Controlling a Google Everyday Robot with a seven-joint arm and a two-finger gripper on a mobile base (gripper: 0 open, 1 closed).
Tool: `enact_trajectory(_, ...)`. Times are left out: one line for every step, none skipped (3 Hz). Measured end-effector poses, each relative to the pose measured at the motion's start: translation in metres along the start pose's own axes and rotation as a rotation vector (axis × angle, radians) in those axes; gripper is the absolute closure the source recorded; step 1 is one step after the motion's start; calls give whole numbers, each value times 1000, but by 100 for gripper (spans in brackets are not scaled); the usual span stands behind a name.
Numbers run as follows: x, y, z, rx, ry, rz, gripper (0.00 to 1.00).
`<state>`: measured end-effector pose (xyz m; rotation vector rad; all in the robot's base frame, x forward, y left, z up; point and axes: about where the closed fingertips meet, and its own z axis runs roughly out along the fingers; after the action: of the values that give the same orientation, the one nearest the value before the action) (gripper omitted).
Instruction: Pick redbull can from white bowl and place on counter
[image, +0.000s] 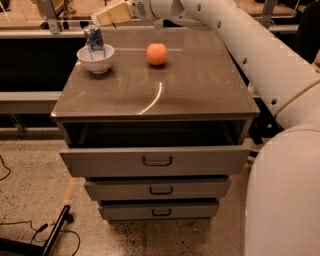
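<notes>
While the redbull can (94, 39) stands in the white bowl (96, 60), the gripper (102, 16) hovers near its top, empty. How far it is open cannot be told.

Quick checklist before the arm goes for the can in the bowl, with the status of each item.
1. redbull can upright in the white bowl: ok.
2. gripper down on the can: not ok, it hangs apart, above and slightly right of it in the camera view.
3. orange apart from the bowl: ok.
4. Bare counter for the placement: ok.
5. Gripper depth matched to the can: cannot tell.
</notes>
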<state>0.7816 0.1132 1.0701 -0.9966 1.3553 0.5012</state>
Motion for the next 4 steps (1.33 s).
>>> enact_trajectory(10, 8, 19, -24, 61, -5, 0)
enact_trajectory(45, 21, 55, -57, 140, 57, 0)
enact_trajectory(71, 28, 76, -72, 175, 120, 0)
enact_trajectory(83, 34, 92, -79, 164, 169, 0)
